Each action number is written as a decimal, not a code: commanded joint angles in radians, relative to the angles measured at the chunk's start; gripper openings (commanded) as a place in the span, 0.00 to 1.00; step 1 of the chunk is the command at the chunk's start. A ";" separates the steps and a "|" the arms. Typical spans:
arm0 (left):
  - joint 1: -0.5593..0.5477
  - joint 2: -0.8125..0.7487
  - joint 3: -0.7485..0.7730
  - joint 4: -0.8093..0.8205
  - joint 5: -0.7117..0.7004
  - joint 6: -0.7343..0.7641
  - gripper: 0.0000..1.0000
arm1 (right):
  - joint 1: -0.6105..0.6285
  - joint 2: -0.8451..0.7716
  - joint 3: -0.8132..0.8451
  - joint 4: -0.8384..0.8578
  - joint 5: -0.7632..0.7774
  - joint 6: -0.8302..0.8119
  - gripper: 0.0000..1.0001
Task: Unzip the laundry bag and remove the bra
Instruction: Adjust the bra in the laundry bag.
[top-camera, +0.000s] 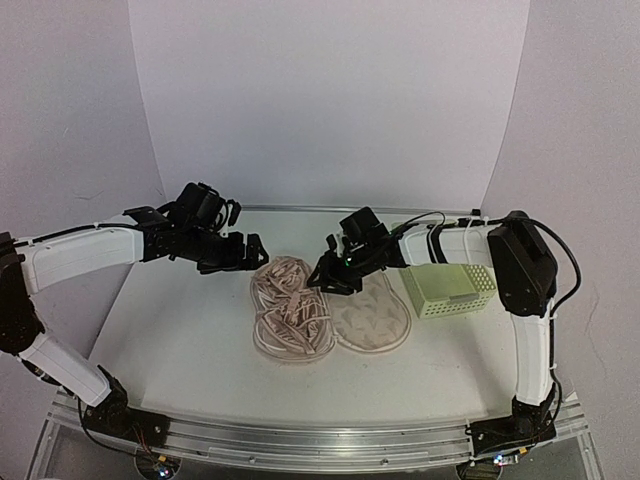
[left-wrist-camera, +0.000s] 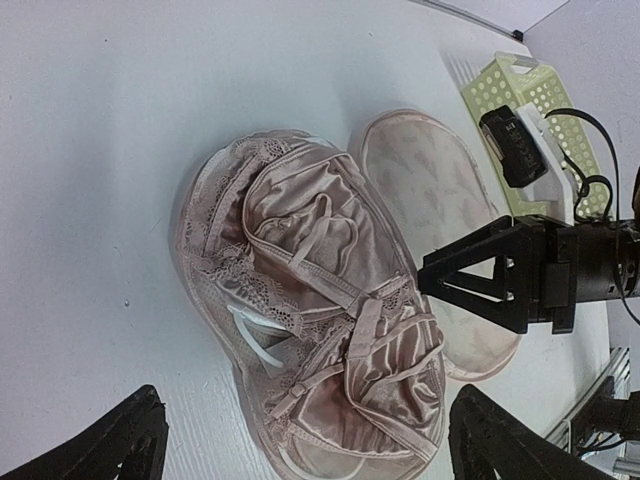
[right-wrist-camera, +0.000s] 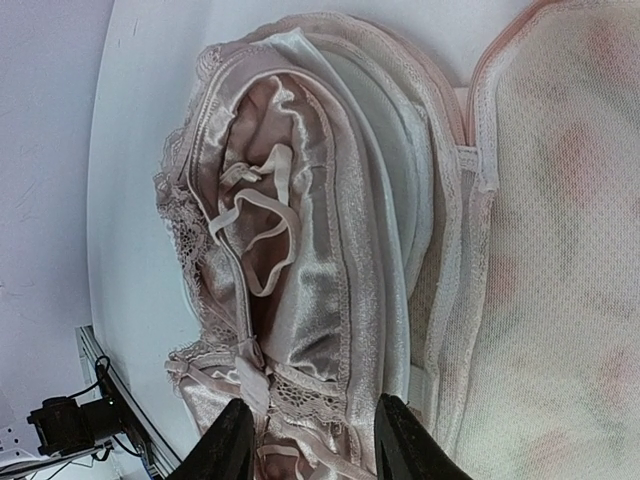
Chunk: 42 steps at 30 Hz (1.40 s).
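Observation:
The laundry bag (top-camera: 375, 318) lies unzipped and spread open like a clamshell in the middle of the table. Its right half shows beige fabric with faint orange-red prints (left-wrist-camera: 430, 190) (right-wrist-camera: 570, 250). The bra (top-camera: 290, 300), pale pinkish satin with lace and thin straps, lies crumpled in the left half (left-wrist-camera: 330, 320) (right-wrist-camera: 290, 250). My right gripper (top-camera: 330, 275) is open just above the bra near the bag's fold (right-wrist-camera: 315, 445), holding nothing. My left gripper (top-camera: 250, 250) is open and empty above the bag's far left end (left-wrist-camera: 310, 450).
A pale-green plastic basket (top-camera: 450, 290) stands right of the bag, under the right arm; it also shows in the left wrist view (left-wrist-camera: 520, 110). White table (top-camera: 180, 340) with white walls behind and at the sides. A metal rail (top-camera: 300, 440) runs along the near edge.

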 joint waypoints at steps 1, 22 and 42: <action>0.006 -0.029 0.005 0.024 -0.019 0.012 0.98 | 0.007 0.014 0.040 0.030 -0.002 0.002 0.43; 0.005 -0.033 0.002 0.024 -0.019 0.010 0.98 | 0.019 0.020 0.045 0.030 -0.018 0.000 0.39; 0.005 -0.056 -0.012 0.024 -0.019 0.006 0.98 | 0.037 0.086 0.087 0.085 -0.074 0.054 0.33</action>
